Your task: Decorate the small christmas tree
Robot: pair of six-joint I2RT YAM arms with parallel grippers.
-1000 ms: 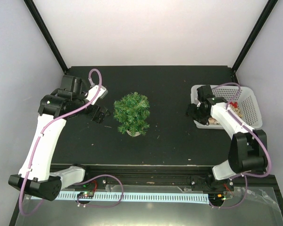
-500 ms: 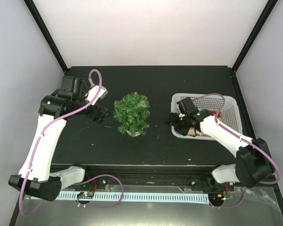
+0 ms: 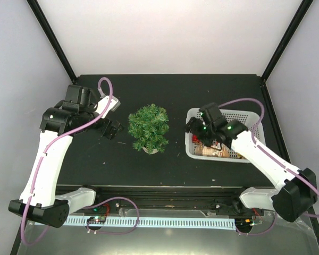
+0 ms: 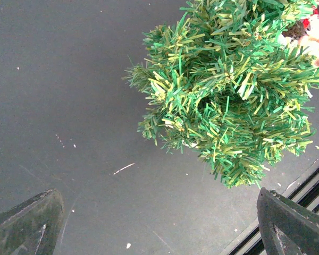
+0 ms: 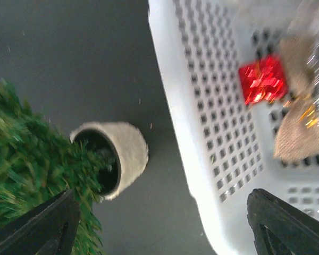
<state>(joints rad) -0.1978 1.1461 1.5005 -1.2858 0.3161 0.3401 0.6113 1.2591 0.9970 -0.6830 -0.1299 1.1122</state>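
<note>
The small christmas tree (image 3: pixel 148 127) stands upright mid-table on its whitish round base (image 3: pixel 150 150). My left gripper (image 3: pixel 112 129) hovers just left of it, open and empty; its wrist view shows the tree (image 4: pixel 228 90) ahead of the gripper (image 4: pixel 159 228). My right gripper (image 3: pixel 193 129) sits at the left rim of the white basket (image 3: pixel 244 112), jaws wide. In the right wrist view the basket wall (image 5: pixel 202 106) runs between the fingers of the gripper (image 5: pixel 162 228) without being pinched. The tree's base (image 5: pixel 122 154) lies close by on the left.
Inside the basket lie a red shiny ornament (image 5: pixel 263 79) and burlap-coloured ornaments (image 5: pixel 297 133). A black rail (image 3: pixel 165 191) runs along the table's near edge. Black frame posts (image 3: pixel 53 40) rise at the back corners.
The right arm slid the white basket leftward from the table's right side to close beside the tree, and its jaws widened. The left arm barely moved.
</note>
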